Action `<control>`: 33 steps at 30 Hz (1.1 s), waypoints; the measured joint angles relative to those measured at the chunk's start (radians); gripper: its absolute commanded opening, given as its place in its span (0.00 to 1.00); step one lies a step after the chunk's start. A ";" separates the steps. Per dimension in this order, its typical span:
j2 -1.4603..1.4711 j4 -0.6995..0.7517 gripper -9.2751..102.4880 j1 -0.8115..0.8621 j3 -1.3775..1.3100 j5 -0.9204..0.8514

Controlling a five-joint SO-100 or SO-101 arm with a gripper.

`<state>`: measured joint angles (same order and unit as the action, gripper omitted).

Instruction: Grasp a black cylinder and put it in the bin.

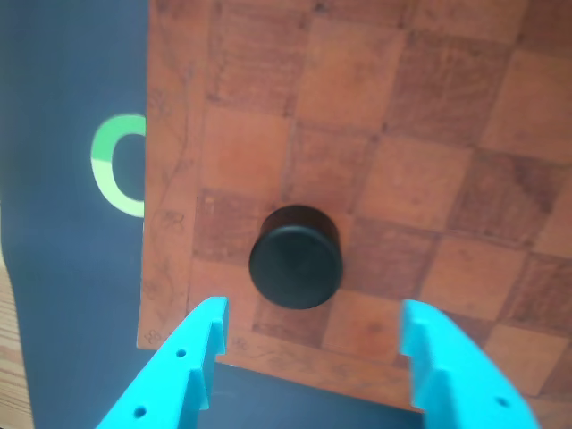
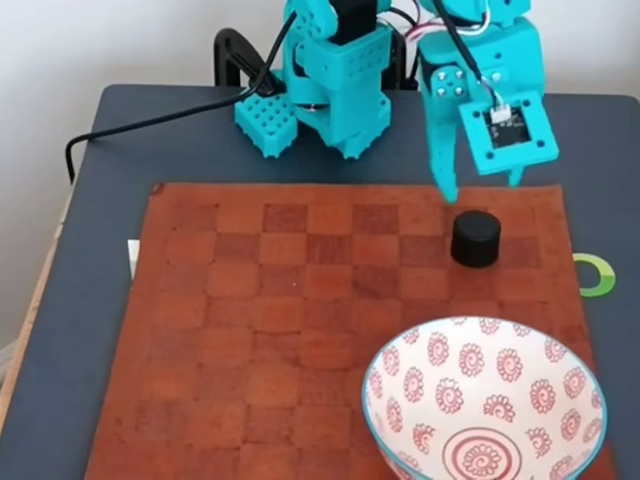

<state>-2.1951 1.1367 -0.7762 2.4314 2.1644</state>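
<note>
We see the black cylinder (image 2: pixel 475 239) standing upright on the checkerboard mat (image 2: pixel 300 330), near the mat's far right corner in the fixed view, well apart from the bowl (image 2: pixel 400 375) that serves as the bin at the near right. In the other view the cylinder (image 1: pixel 296 256) shows its flat round top, sits about one square in from the mat edge, nothing touching it. We judge it short, stiff, matte, probably light plastic or rubber; it shouldn't crush, and the matte side should give decent friction. The round wall could still roll or squirt out if pinched off-centre. Best hold in our view: fingers on opposite sides of the curved wall, low enough to get past the top edge, centred across the widest part. The gripper (image 2: pixel 480 190) hangs just behind the cylinder in the fixed view, fingers partly open, holding nothing. In the other view the gripper (image 1: pixel 313 326) has its two turquoise fingers either side of the frame bottom, the gap narrower than the cylinder, the cylinder just ahead and roughly centred, slightly toward the left finger. We can't tell how high the tips are above the mat. Grasp not yet made; we reckon it needs to go forward and down. Dark table (image 2: pixel 120 130) under the mat, a green ring mark (image 2: pixel 598 275) beside the mat's right edge.
</note>
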 measured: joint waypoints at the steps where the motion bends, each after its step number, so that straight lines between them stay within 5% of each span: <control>1: 0.011 -0.009 0.33 -0.009 0.000 0.000; 26: 0.291 -0.187 0.32 -0.041 0.000 0.000; 33: 0.314 -0.190 0.22 -0.031 0.000 0.000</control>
<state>-1.8807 0.9465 -0.8069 2.4314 2.1644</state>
